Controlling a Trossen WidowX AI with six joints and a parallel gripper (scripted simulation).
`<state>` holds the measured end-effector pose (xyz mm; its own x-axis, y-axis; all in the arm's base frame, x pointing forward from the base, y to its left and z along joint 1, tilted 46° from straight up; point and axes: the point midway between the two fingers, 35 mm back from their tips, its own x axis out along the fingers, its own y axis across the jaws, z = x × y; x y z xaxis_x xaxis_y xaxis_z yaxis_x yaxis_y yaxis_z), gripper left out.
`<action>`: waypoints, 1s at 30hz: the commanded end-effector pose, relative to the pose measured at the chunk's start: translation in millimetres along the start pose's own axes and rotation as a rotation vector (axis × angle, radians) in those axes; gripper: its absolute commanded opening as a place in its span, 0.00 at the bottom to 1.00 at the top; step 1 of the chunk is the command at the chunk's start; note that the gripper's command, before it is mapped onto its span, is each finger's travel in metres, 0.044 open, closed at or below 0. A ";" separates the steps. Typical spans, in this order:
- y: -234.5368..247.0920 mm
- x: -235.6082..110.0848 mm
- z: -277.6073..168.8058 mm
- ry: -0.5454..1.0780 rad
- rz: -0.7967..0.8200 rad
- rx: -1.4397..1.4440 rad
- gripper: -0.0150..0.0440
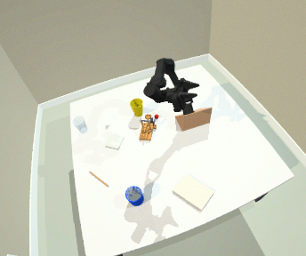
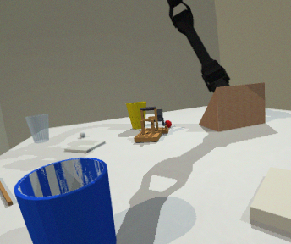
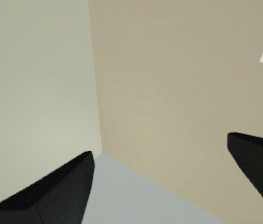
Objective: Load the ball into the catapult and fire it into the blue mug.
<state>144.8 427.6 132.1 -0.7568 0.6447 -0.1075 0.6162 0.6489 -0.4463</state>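
The wooden catapult [image 1: 147, 130] [image 2: 151, 129] stands mid-table. A small red ball [image 1: 157, 116] [image 2: 168, 123] lies on the table right beside it, on the arm's side. The blue mug [image 1: 134, 196] [image 2: 68, 203] stands upright near the front edge, well away from the catapult. My gripper [image 1: 188, 108] [image 3: 159, 149] is open and empty. It sits behind the brown wedge-shaped block [image 1: 194, 118] [image 2: 234, 107], to the right of the ball. In the exterior view it is out of frame above. The wrist view shows only walls between the two spread fingers.
A yellow cup [image 1: 136, 107] [image 2: 136, 115] stands just behind the catapult. A clear glass [image 1: 80, 124] [image 2: 38, 128], a flat white pad [image 1: 114, 140] [image 2: 85, 146] and a tiny grey ball [image 2: 82, 135] are on the left. A wooden stick [image 1: 99, 179] [image 2: 2, 191] and a cream slab [image 1: 193, 191] [image 2: 281, 201] lie near the front.
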 end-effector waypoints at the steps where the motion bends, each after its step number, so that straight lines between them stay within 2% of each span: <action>1: 0.4 -0.4 0.4 -0.002 0.003 -0.003 0.98; 2: 1.7 -1.6 1.5 -0.008 0.013 -0.013 1.00; 17: 32.1 -46.1 40.0 -0.248 0.244 -0.305 1.00; 30: 45.5 -94.8 78.2 -0.538 0.333 -0.531 1.00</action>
<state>219.6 376.9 62.3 -0.4681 0.6672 -0.5794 0.7662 0.6331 0.1100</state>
